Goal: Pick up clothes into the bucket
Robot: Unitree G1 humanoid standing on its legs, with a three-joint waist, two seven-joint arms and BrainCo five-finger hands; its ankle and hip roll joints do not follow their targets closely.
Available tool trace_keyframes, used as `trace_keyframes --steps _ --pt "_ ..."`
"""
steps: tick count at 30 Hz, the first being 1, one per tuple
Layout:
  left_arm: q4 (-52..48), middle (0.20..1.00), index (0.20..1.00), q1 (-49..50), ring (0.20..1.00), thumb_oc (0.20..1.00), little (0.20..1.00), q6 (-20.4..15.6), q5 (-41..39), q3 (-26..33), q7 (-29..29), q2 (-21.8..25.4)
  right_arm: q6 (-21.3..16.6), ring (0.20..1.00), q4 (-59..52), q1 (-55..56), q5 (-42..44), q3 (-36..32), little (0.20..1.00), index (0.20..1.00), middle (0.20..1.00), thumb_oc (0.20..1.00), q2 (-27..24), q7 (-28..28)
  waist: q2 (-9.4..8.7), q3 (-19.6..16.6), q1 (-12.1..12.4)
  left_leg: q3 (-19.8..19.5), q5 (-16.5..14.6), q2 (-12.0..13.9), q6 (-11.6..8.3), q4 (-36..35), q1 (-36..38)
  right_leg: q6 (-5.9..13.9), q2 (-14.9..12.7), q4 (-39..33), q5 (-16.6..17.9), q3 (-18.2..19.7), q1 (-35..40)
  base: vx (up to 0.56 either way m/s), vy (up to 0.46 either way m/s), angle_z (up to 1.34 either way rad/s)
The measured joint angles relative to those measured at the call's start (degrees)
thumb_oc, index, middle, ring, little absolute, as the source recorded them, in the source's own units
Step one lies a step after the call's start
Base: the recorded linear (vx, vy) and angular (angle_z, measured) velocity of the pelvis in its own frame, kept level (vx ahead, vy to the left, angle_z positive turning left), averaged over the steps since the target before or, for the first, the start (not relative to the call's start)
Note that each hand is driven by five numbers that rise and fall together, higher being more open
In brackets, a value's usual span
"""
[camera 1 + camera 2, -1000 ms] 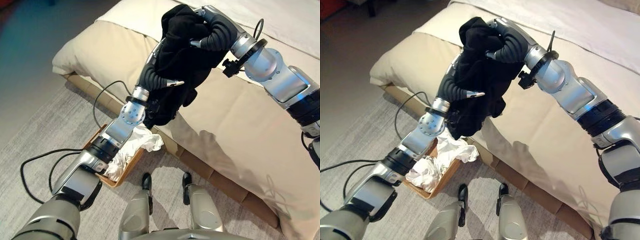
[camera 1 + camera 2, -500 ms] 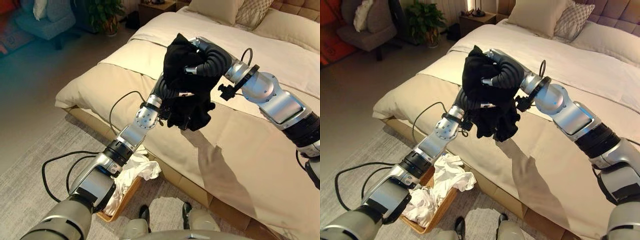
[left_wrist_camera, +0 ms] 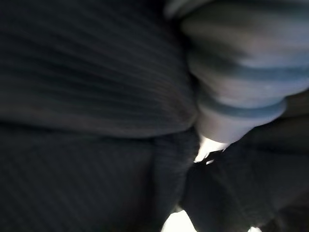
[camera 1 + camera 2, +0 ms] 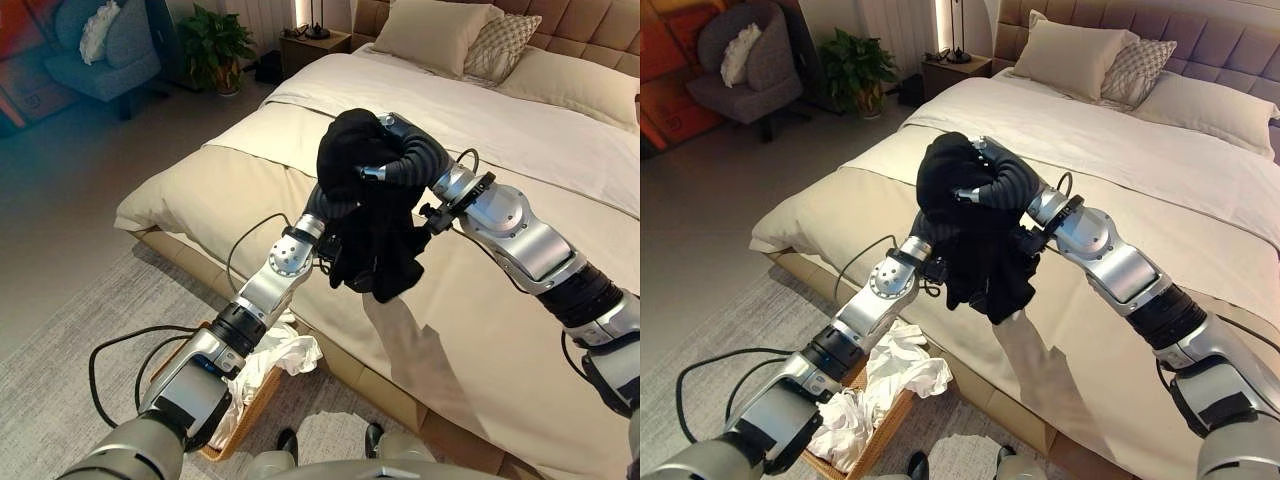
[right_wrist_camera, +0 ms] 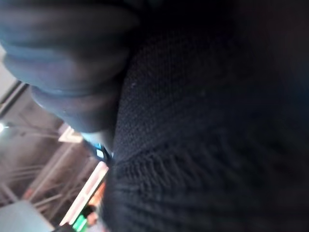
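Black garment (image 4: pixel 372 215) bunched between both hands above the bed's (image 4: pixel 520 330) near edge, its long axis vertical, loose end hanging down — right hand (image 4: pixel 405 160) curled over the top, left hand (image 4: pixel 322 200) buried in cloth, fingers indiscernible — wicker basket (image 4: pixel 872 440) of white clothes (image 4: pixel 885 375) on the floor below.

bed (image 4: pixel 520 330): blocks right | basket (image 4: pixel 880 440): heaped with white clothes (image 4: pixel 902 368), open above
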Motion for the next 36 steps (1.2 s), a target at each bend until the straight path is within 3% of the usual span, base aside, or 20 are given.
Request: trace_keyframes --steps 8,11,20,25,30,32,36 --pt "1.21 0.2 0.2 5.49 0.2 0.2 0.2 1.49 3.36 2.82 -0.58 2.22 -1.1 1.0 -1.63 11.87 0.12 -7.92 1.0 1.0 1.0 1.0 5.71 -0.1 -0.09 -0.78 0.26 0.53 -0.01 0.39 0.0 -1.18 1.43 0.01 0.31 -2.23 0.43 0.11 1.52 0.0 0.004 -0.03" --pt "-3.21 0.2 0.2 10.29 0.2 0.2 0.2 1.41 9.16 7.04 -0.87 9.2 -1.83 1.0 -3.5 19.61 0.22 -14.64 1.0 1.0 1.0 1.0 5.68 0.46 -0.07 -0.87 -0.11 0.92 -0.01 0.62 0.0 -1.65 1.63 -0.01 0.41 -2.68 0.59 0.22 1.6 0.02 -0.001 -0.07" --pt "-1.01 0.2 0.2 25.92 0.2 0.2 0.2 1.21 17.62 25.05 1.01 18.51 -1.87 1.0 -0.21 37.84 0.3 -26.02 1.0 1.0 1.0 1.0 7.3 1.56 0.24 -1.26 0.08 2.52 -0.02 1.38 0.0 -3.4 2.9 0.0 1.25 -5.9 1.74 1.37 2.47 0.01 0.006 -0.08" --pt "-1.05 0.2 0.2 32.23 0.2 0.2 0.2 1.09 18.77 34.74 3.27 20.01 -1.07 1.0 10.96 47.94 -2.31 -29.94 1.0 1.0 1.0 1.0 12.65 0.78 0.46 -1.1 0.17 2.56 -0.02 1.01 0.0 -3.85 2.39 0.31 0.96 -6.44 1.94 1.47 2.0 -0.02 0.019 -0.01" --pt "-1.05 0.2 0.2 35.1 0.2 0.2 0.2 0.62 18.76 39.27 5.18 21.9 -0.85 1.0 29.05 53.39 -8.48 -30.84 1.0 1.0 1.0 1.0 18.12 -2.49 1.0 -0.36 0.72 2.31 0.01 0.63 -0.01 -3.4 0.16 0.79 0.73 -6.38 2.27 1.19 0.48 -0.07 0.032 0.03" --pt "-1.54 0.2 0.2 35.09 0.2 0.2 0.2 -0.16 18.76 40.17 6.3 22.44 -0.42 1.0 38.3 52.99 -11.46 -30.9 1.0 1.0 1.0 1.0 19.63 -4.91 1.1 1.39 1.32 1.81 0.01 0.32 -0.01 -2.09 -1.78 0.97 0.43 -5.62 2.39 0.84 -0.97 -0.1 0.041 0.13" --pt "-1.03 0.2 0.2 34.96 0.2 0.2 0.2 -0.86 18.76 40.91 7.95 22.66 -0.62 1.0 43.82 53.03 -13.67 -30.89 1.0 1.0 1.0 1.0 21.38 -7.49 0.87 4.99 1.2 0.72 0.02 0.01 -0.01 -0.44 -4.42 1.02 -0.11 -4.5 2.39 0.01 -2.82 -0.08 0.043 0.13"
